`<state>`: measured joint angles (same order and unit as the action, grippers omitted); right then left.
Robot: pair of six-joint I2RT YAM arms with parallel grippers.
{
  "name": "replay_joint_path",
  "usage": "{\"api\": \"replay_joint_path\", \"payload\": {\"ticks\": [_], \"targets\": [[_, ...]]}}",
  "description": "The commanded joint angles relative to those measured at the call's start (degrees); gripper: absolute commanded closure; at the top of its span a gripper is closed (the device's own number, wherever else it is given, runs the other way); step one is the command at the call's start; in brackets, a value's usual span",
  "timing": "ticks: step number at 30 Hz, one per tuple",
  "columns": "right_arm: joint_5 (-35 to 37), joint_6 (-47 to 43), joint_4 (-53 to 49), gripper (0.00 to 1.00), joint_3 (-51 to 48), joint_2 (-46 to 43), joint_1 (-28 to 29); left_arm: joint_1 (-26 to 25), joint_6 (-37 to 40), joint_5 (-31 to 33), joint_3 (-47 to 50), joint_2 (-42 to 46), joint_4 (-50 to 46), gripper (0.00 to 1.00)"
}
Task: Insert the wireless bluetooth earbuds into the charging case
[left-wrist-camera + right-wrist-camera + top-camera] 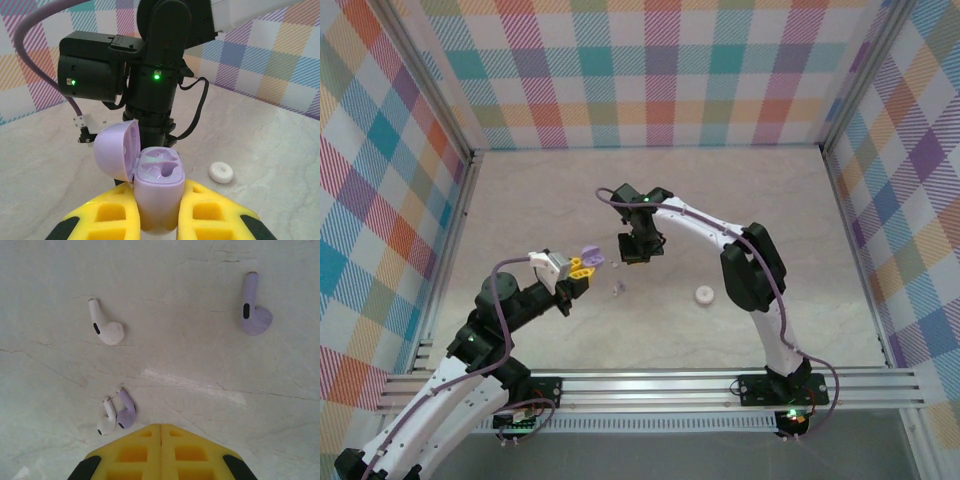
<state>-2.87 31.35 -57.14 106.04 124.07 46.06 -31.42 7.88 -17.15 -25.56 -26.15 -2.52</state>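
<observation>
A pale purple charging case (159, 185) stands upright between the yellow fingers of my left gripper (160, 189), which is shut on it. Its lid (114, 149) hangs open to the left and both sockets are empty. In the top view the case (588, 254) is held above the table, left of my right gripper (634, 256). My right gripper (160, 426) is shut with nothing between its fingers, pointing down at the table. On the table below it lie several earbuds: a white one (106, 326), a purple one (255, 312), and a white (105, 421) and purple (126, 412) pair side by side just left of the fingertips.
A small round white disc (703, 294) lies on the marble table right of the earbuds; the same disc (221, 172) sits right of the case in the left wrist view. The right arm's black wrist (150, 75) hangs close behind the case. Plaid walls enclose the table.
</observation>
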Motion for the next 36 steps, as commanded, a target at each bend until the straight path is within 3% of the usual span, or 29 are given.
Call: {"api": "replay_joint_path", "payload": {"ticks": [1,3,6,12,18,26,36], "targets": [[2.74,2.48,-5.12,0.91,2.58,1.39,1.38,-0.22,1.51,-1.37,-0.91,1.14,-1.02,1.0],[3.11,1.93,-5.78,0.78,3.97,2.17,2.06,-0.22,1.79,-1.36,-0.97,1.43,-1.68,1.0],[3.58,0.04,-8.25,0.71,7.38,4.62,3.21,-0.27,2.03,-1.4,-0.99,1.85,-2.22,1.0],[3.18,-3.72,-11.18,0.73,12.44,8.84,6.06,-0.22,2.18,-1.41,-0.9,2.4,-2.51,1.0],[2.53,-6.35,-8.03,0.77,9.53,9.03,8.23,-0.24,2.53,-1.46,-0.76,2.87,-3.09,1.0],[4.3,-7.07,-4.08,0.77,5.08,8.53,8.21,-0.25,2.78,-1.82,-0.71,2.86,-2.84,1.0],[10.49,-10.44,-7.09,0.76,5.33,9.44,6.05,-0.23,2.72,-2.89,-0.63,3.04,-3.03,1.0]]}}
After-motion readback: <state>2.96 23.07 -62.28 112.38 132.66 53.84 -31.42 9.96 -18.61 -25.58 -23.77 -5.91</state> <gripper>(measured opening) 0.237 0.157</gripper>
